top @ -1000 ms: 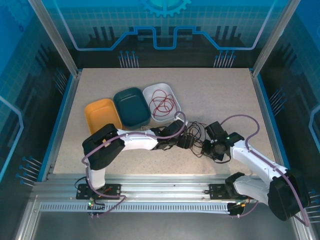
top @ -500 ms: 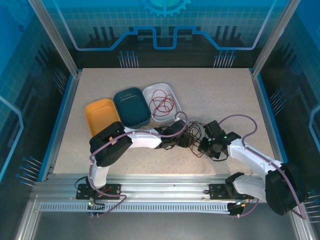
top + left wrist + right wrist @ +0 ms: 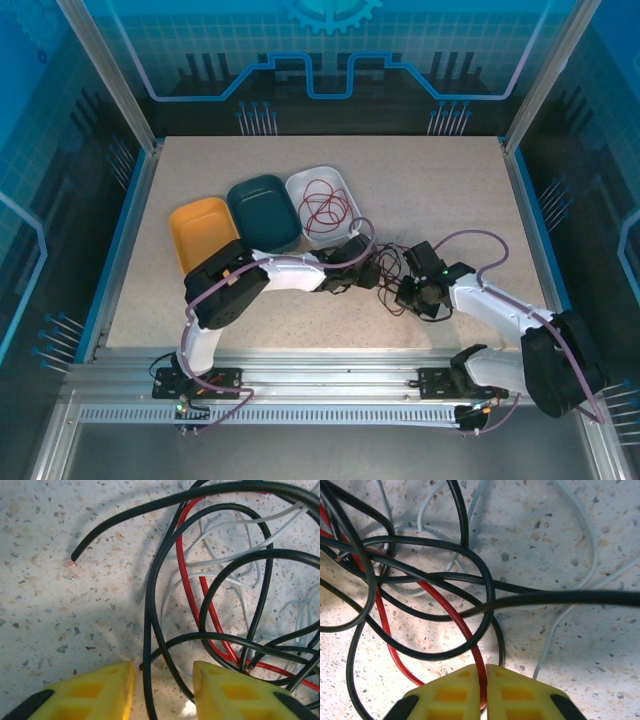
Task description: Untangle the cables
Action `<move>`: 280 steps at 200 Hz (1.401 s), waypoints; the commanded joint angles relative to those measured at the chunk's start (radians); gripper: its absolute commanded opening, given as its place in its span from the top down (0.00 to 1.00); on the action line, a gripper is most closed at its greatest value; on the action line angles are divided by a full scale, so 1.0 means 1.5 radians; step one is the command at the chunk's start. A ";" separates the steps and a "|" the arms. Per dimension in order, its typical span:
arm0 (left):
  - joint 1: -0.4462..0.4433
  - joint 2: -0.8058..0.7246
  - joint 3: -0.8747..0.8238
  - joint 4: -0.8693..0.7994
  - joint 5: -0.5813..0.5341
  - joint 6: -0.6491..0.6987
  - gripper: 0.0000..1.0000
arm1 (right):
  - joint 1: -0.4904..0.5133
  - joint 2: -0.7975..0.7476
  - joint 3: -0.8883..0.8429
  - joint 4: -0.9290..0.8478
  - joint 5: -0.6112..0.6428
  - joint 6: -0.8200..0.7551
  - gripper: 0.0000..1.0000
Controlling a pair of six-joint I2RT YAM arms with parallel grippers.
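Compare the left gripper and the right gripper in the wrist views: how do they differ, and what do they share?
The left gripper has its fingers apart; the right gripper has them pressed together. A black cable runs loose between the left gripper's fingers; the right gripper pinches a red cable. Both have yellow fingers, low over the speckled table.

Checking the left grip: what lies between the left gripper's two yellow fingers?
A black cable runs through the left gripper's gap, over bare table, in the left wrist view.
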 commanded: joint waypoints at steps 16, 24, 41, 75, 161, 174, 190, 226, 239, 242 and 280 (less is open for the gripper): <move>0.004 0.028 0.020 0.001 0.025 -0.002 0.74 | 0.007 -0.027 0.051 -0.076 0.034 -0.018 0.97; 0.004 0.028 0.020 -0.001 0.026 -0.002 0.78 | 0.008 -0.034 0.063 -0.095 0.044 -0.024 0.97; 0.004 0.022 0.014 -0.008 0.022 0.002 0.84 | 0.009 -0.050 0.091 -0.136 0.063 -0.033 0.98; 0.006 -0.006 -0.010 -0.021 0.005 0.004 0.89 | 0.009 -0.093 0.135 -0.197 0.092 -0.047 1.00; 0.008 -0.179 -0.185 -0.035 -0.016 -0.029 0.95 | 0.038 -0.136 0.229 -0.225 0.072 -0.097 1.00; 0.008 -0.210 -0.209 -0.046 -0.025 -0.040 0.96 | 0.059 -0.120 0.245 -0.223 0.072 -0.101 1.00; 0.008 -0.248 -0.241 -0.054 -0.041 -0.053 0.95 | 0.089 -0.092 0.273 -0.224 0.082 -0.105 1.00; 0.010 -0.313 -0.286 -0.086 -0.088 -0.069 0.96 | 0.136 -0.043 0.337 -0.223 0.095 -0.123 1.00; 0.013 -0.326 -0.298 -0.096 -0.099 -0.072 0.95 | 0.145 -0.032 0.363 -0.226 0.099 -0.134 1.00; 0.014 -0.327 -0.300 -0.097 -0.101 -0.072 0.95 | 0.147 -0.030 0.369 -0.228 0.101 -0.137 1.00; 0.019 -0.329 -0.314 -0.108 -0.109 -0.083 0.95 | 0.150 -0.012 0.461 -0.287 0.134 -0.183 1.00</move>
